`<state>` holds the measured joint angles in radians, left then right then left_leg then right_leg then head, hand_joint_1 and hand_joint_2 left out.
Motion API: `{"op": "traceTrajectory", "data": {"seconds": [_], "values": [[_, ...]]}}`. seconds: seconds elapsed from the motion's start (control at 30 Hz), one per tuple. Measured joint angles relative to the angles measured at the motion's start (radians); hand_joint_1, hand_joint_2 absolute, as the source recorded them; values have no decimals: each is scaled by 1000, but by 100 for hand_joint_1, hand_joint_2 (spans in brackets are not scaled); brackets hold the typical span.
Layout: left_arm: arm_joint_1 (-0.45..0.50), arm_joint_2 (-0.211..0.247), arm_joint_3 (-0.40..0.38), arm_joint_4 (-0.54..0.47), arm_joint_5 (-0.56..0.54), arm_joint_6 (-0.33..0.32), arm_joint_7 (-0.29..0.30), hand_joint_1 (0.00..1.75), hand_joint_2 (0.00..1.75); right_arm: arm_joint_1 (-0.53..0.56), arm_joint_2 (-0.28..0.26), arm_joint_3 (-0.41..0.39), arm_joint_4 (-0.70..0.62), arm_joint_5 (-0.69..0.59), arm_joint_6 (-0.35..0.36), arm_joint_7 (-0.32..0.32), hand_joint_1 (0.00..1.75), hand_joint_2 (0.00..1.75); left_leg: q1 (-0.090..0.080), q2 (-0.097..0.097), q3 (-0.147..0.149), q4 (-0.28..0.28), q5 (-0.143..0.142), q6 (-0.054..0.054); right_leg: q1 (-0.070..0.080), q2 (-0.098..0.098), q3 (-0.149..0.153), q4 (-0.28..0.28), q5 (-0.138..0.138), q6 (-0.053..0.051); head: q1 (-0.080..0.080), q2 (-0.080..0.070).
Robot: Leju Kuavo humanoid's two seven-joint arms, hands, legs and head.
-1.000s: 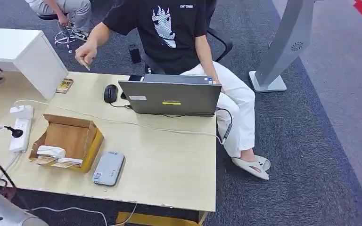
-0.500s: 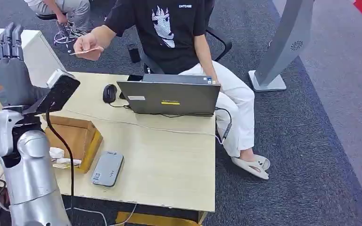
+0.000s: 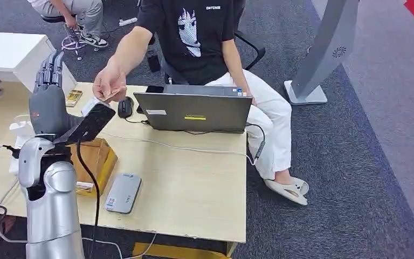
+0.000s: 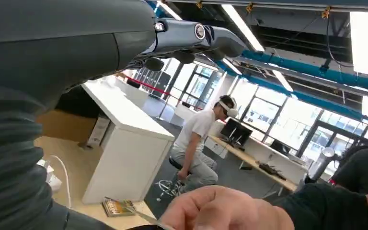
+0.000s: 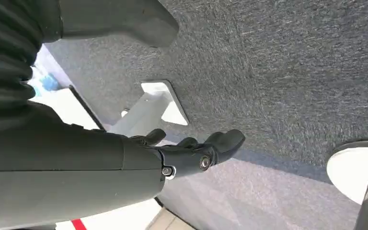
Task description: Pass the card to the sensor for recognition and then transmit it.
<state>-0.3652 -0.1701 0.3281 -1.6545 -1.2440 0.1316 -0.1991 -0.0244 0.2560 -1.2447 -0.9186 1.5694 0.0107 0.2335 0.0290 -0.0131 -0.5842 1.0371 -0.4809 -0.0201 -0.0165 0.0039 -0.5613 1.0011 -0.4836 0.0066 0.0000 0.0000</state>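
A person seated behind the desk holds a small tan card (image 3: 114, 92) out over the desk's far edge. My left hand (image 3: 47, 96) is raised upright just left of it, fingers straight and apart, holding nothing; a gap remains between hand and card. In the left wrist view the person's hand (image 4: 220, 211) is close, beyond my dark fingers (image 4: 191, 37). The grey flat sensor (image 3: 123, 192) lies on the desk near its front edge. My right hand (image 5: 191, 153) hangs over grey carpet, fingers loosely extended and empty.
An open cardboard box (image 3: 98, 157) sits beside the sensor, partly behind my left arm. A laptop (image 3: 194, 110), a black mouse (image 3: 125, 107) and cables lie on the wooden desk (image 3: 194, 189). A white power strip (image 3: 20, 129) is at the left. A grey stand (image 3: 323, 54) is at the right.
My left arm came into view and then moved right, toward the person. The person lifted the card, then brought it down and forward to just beside my raised hand.
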Motion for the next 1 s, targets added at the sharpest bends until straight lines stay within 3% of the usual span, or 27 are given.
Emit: {"op": "traceTrajectory", "data": {"seconds": [0.03,0.07,0.1,0.13,0.63,1.0], "values": [[4,0,0,0,5,0,0,0,175,0,-1,2,1,0,0,0,0,175,0,0,0,0,0,0,0,0,0,0,0,0,0,0],[9,0,0,0,9,0,0,38,175,1,-1,4,3,0,0,-1,0,175,0,0,0,0,0,0,0,0,0,0,0,0,0,0],[13,0,-1,0,14,0,0,166,175,2,-2,7,4,0,0,-3,0,175,0,0,0,0,0,0,0,0,0,0,0,0,0,0],[18,0,-1,0,20,-1,0,175,175,4,-3,13,6,0,0,-5,0,175,0,0,0,0,0,0,0,0,0,0,0,0,0,0],[73,2,0,0,48,-8,-2,175,175,21,-13,72,33,0,-1,-11,0,175,0,0,0,0,0,0,0,0,0,0,0,0,0,0],[180,35,-53,-55,72,-98,-36,175,175,32,-13,75,24,0,21,0,0,175,0,0,-1,0,0,0,0,0,-1,0,0,0,0,0]]}}
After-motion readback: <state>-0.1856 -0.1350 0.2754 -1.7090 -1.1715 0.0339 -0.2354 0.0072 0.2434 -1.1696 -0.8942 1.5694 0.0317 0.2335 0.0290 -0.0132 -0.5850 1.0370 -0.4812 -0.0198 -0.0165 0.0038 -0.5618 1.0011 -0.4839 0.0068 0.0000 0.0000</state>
